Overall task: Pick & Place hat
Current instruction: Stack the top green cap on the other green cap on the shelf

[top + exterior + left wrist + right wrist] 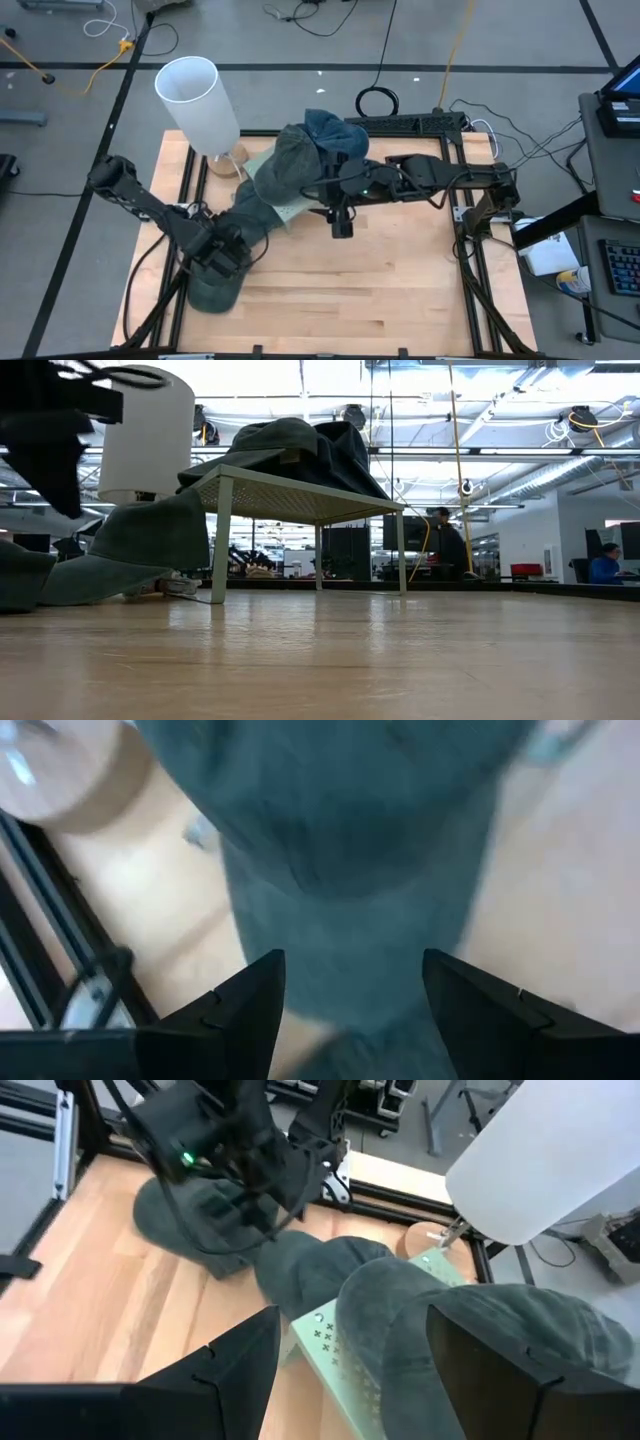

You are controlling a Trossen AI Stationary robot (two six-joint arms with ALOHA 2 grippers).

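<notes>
- Hats: several grey-green baseball caps lie in a chain from the small perforated stand (290, 210) at the table's centre toward 7 o'clock; one hat (285, 165) tops the stand, a blue hat (330, 128) just behind it.
- Left gripper (222, 250) hovers over the lowest hat (215, 290), fingers (240, 1010) parted about halfway, hat cloth below them, nothing between them.
- Right gripper (342, 222) hangs at the stand's 3 o'clock, jaws wide, holding nothing.
- White lamp (200, 105) stands at 11 o'clock.
</notes>
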